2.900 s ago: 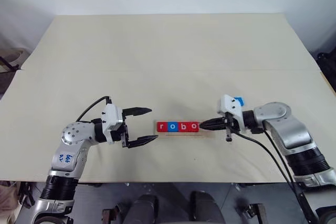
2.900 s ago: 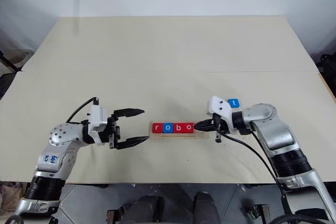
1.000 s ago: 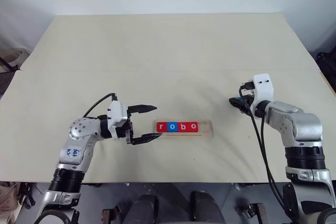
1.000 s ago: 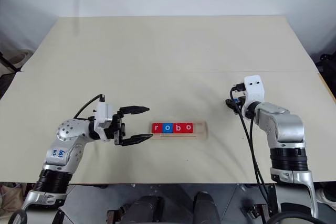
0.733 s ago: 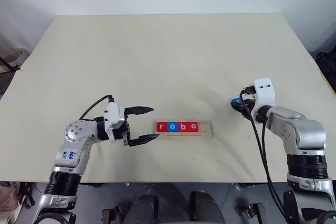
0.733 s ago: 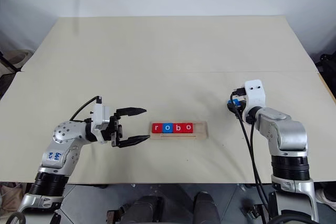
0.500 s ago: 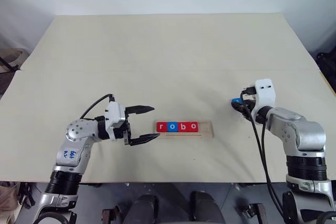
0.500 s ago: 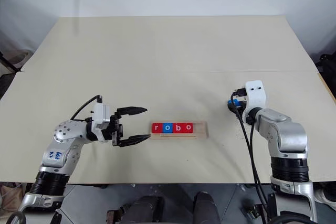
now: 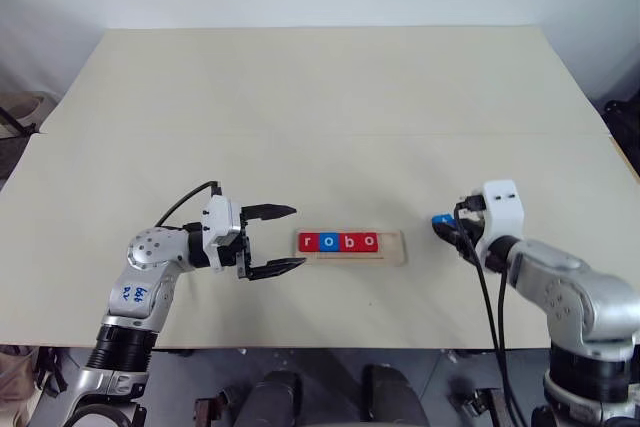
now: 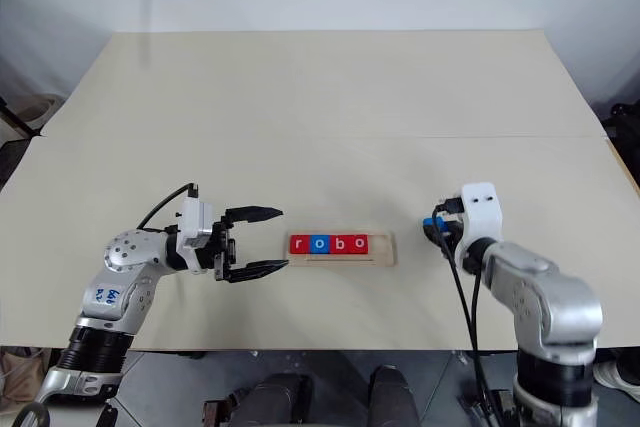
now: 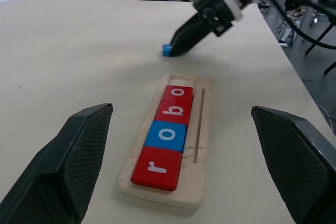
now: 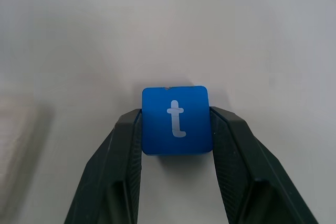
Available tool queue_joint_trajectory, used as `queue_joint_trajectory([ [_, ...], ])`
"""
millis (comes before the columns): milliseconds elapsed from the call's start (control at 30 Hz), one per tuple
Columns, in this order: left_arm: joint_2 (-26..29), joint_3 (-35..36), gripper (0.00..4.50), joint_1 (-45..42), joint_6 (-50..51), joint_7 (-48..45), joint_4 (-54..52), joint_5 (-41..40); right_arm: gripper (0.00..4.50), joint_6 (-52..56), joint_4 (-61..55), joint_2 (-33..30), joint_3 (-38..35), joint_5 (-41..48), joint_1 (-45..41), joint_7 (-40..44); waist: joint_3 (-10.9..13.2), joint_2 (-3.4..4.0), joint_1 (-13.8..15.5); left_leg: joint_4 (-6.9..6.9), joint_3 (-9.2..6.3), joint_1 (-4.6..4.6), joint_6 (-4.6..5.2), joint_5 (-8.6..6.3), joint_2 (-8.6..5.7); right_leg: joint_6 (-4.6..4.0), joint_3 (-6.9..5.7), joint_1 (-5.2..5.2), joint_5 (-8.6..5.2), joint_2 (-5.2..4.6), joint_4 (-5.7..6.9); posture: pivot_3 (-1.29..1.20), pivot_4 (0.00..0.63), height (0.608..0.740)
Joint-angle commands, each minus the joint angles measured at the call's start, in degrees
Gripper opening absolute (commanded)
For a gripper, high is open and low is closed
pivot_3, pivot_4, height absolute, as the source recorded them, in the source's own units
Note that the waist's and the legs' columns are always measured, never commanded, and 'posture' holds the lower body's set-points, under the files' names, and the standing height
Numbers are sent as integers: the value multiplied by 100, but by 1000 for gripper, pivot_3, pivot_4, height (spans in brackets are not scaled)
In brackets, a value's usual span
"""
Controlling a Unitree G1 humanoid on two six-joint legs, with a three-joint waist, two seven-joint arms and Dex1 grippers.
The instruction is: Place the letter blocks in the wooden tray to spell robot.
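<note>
The right end effector [image 12: 176, 129] is closed on the blue t block [image 12: 176, 119], fingers on its two side edges, held to the right of the wooden tray [image 9: 352, 246]; the block appears rigid, light and smooth, so a side-edge hold suits it. The left end effector [image 9: 272, 240] stands wide and empty beside the tray's left end; r, o, b, o fill the slot except for a space at its right end; whether the block touches the worktop [image 9: 320, 117] cannot be made out.
</note>
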Motion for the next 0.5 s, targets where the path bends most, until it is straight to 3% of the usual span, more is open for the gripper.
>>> queue_joint_trajectory([
  [33,5,-24,4500,-90,33,-118,-44,-93,1472,304,-650,295,-256,-31,286,-301,0,0,-2,0,0,0,0,0,1,0,0,0,0,1,0,0,150,740],
  [67,0,-43,4500,-125,44,-152,-12,-91,1472,342,-729,357,-286,-61,347,-357,0,0,-2,0,0,1,0,0,0,0,0,-2,0,1,-1,0,150,740],
  [267,-22,-88,4500,-311,83,-303,130,-75,3445,173,-922,314,-225,-26,553,-278,0,0,-4,0,0,1,0,0,-1,0,1,-2,0,2,-1,0,150,740],
  [367,-13,-77,4500,-340,77,-351,184,-71,4422,-270,-804,-157,-444,199,475,318,0,0,-6,0,1,1,0,0,-1,0,1,-2,0,1,-1,0,150,740],
  [500,-6,-48,4500,-325,64,-362,193,-56,4467,-1027,-270,-985,-815,452,657,1336,0,0,9,0,2,1,2,0,-3,0,-1,1,0,1,-4,0,150,740],
])
